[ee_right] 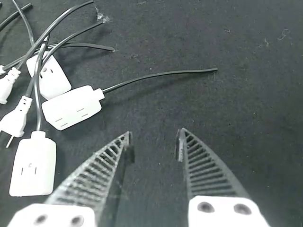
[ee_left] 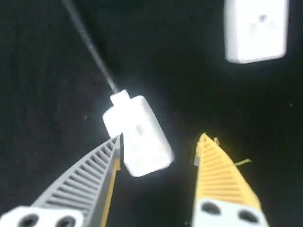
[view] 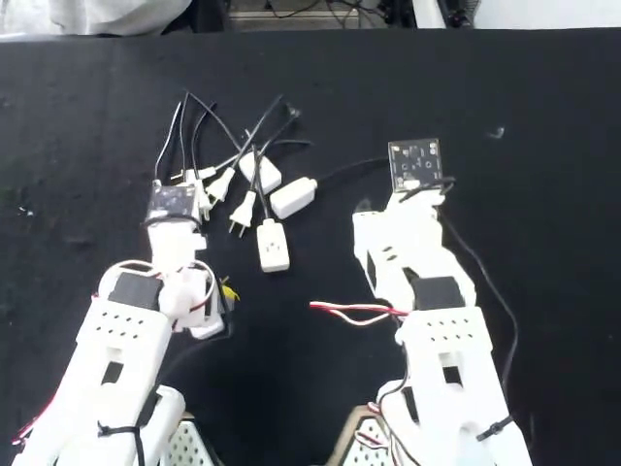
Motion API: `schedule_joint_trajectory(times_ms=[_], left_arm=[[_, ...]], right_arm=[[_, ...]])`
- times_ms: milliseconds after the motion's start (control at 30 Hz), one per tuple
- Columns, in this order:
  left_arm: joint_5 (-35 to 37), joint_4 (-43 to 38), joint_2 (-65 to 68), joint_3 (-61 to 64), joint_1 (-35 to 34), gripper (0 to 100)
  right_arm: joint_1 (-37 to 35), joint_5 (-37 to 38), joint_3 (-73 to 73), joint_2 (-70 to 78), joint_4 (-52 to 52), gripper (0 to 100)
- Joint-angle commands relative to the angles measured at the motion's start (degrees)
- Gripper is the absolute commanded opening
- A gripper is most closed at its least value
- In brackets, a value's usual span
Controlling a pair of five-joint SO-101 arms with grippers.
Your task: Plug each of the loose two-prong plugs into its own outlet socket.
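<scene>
Step in hand (as judged): one socket is to be secured before a plug is mated.

The left gripper [ee_left: 160, 138] is spread open. A corded socket block [ee_left: 137, 137] lies between its fingers, touching the grey one and clear of the yellow one. The closing should be centred on the block's long sides, with the slot face left unobstructed.

The right gripper [ee_right: 154, 133] is likewise open over bare desk [view: 543, 97]; nothing is gripped.

The finger-to-block contact is resolved in the left wrist view. The layout is given by the high view: free sockets [view: 293, 197] and a loose plug [view: 240, 216] are clustered at 9 o'clock from the right gripper.
</scene>
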Motion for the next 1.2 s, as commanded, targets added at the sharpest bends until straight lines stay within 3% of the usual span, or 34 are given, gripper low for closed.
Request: schedule_joint_trajectory(times_ms=[0,167,267,367,567,667,833,967,1167], left_arm=[[-5.1,-0.8,-0.8,-3.6,0.3,23],[-15.7,-11.9,0.6,-3.3,-9.9,23],[-17.8,-16.3,6.6,-5.1,-16.5,23],[-14.2,-12.4,18.0,-12.3,-17.8,21],[4.3,-1.0,41.2,-31.0,-15.4,22],[3.4,2.6,46.9,-37.2,-13.5,22],[6.7,-0.8,52.2,-38.2,-12.6,21],[9.8,-1.2,53.1,-37.1,-14.0,2],[12.9,-1.1,52.7,-32.7,-13.0,3]], right_arm=[[0.6,-0.2,-0.3,-0.2,-0.9,15.6],[0.6,-0.2,-0.3,-0.2,-0.9,15.6],[0.6,-0.2,-0.3,-0.1,-0.9,15.6],[0.6,-0.2,-0.3,-0.1,-1.0,15.7],[0.6,-0.2,-0.3,-0.1,-0.9,15.7],[0.6,-0.2,-0.3,-0.1,-0.9,15.7],[0.6,-0.2,-0.3,-0.1,-0.9,15.8],[0.6,-0.2,-0.3,-0.1,-0.9,15.8],[0.6,-0.2,-0.3,-0.1,-0.9,15.8]])
